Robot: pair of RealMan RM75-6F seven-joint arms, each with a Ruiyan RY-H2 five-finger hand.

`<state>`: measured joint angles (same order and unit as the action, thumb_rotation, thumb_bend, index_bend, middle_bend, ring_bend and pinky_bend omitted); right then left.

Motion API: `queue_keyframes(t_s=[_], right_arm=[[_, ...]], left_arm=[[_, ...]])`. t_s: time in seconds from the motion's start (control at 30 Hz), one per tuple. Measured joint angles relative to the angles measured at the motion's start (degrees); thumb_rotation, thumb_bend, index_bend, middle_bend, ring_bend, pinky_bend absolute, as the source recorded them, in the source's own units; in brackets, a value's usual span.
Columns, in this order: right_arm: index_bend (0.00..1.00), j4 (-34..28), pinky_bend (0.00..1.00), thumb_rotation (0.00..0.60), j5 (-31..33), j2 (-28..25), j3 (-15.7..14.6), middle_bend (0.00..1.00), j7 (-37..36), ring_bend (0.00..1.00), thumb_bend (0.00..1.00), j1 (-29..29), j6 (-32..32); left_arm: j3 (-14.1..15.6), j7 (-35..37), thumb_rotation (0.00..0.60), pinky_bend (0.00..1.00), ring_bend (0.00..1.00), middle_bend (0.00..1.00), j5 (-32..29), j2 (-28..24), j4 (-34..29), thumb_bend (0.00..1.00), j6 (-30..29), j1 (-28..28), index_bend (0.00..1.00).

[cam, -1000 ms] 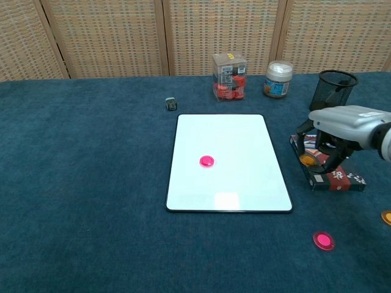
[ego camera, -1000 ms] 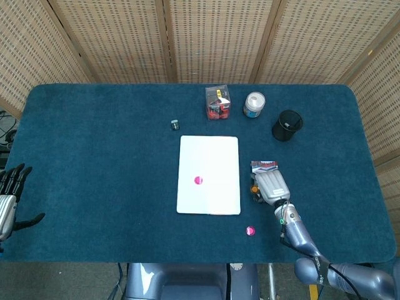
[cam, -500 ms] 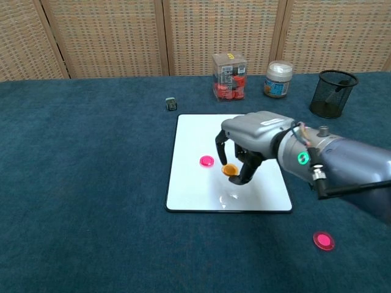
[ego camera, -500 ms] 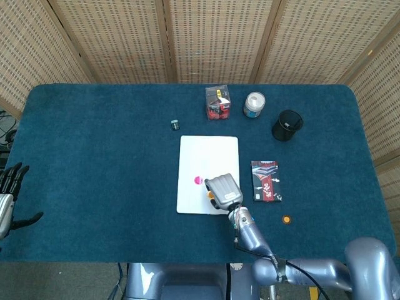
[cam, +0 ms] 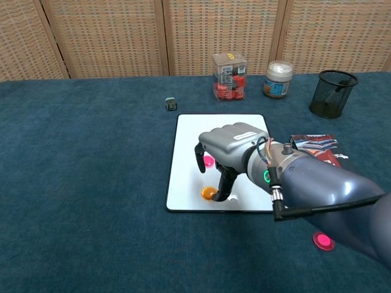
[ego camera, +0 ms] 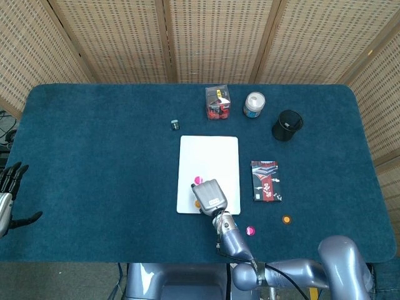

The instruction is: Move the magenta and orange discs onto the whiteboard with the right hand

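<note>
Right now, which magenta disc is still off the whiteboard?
The magenta disc on the blue cloth, near the table's front edge right of the white whiteboard. The other magenta disc lies on the board.

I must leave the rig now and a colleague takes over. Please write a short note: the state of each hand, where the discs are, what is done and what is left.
Right hand: over the near part of the whiteboard, fingers down at an orange disc that lies on the board near its front edge. It is not gripping the disc.
Left hand: at the far left table edge, open, holding nothing.
Done: one magenta disc and the orange disc are on the board.
Left: a second magenta disc and a second orange disc lie on the cloth, right of the board, near the front.
</note>
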<state>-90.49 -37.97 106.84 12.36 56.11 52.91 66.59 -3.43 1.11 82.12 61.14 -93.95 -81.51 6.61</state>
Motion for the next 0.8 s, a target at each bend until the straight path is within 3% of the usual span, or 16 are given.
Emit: queue_keyframes(t_s=[0.23,0.47,0.67,0.8], right_arm=[[0.39,-7.39,1.0,0.6,-4.59,-8.46,-3.51,0.9,-2.44,0.95,0.26,-3.44,1.88],[0.41,-12.93,1.0,0.6,-12.97,-20.6,-10.33,0.9,-9.99,0.95,0.26,-9.98,3.75],[0.42,-13.52,1.0,0.6,-20.9,-28.03,-16.01,0.9,-19.3,0.95,0.26,-15.62,4.02],[0.42,-11.87,1.0,0.6,-23.37,-29.6,-18.14,0.9,-23.94,0.95,0.26,-18.31,3.58]], left_arm=[[0.3,-0.44,0.6,0.0,0.0,0.0,0.54,0.13,-0.19,0.0,-0.04,0.03,0.0],[0.77,-1.08,0.6,0.0,0.0,0.0,1.66,0.26,-0.65,0.0,-0.89,-0.27,0.0],[0.91,-1.44,0.6,0.0,0.0,0.0,1.98,0.36,-0.79,0.0,-1.27,-0.43,0.0],[0.95,-1.71,0.6,0.0,0.0,0.0,1.97,0.45,-0.85,0.0,-1.24,-0.43,0.0]])
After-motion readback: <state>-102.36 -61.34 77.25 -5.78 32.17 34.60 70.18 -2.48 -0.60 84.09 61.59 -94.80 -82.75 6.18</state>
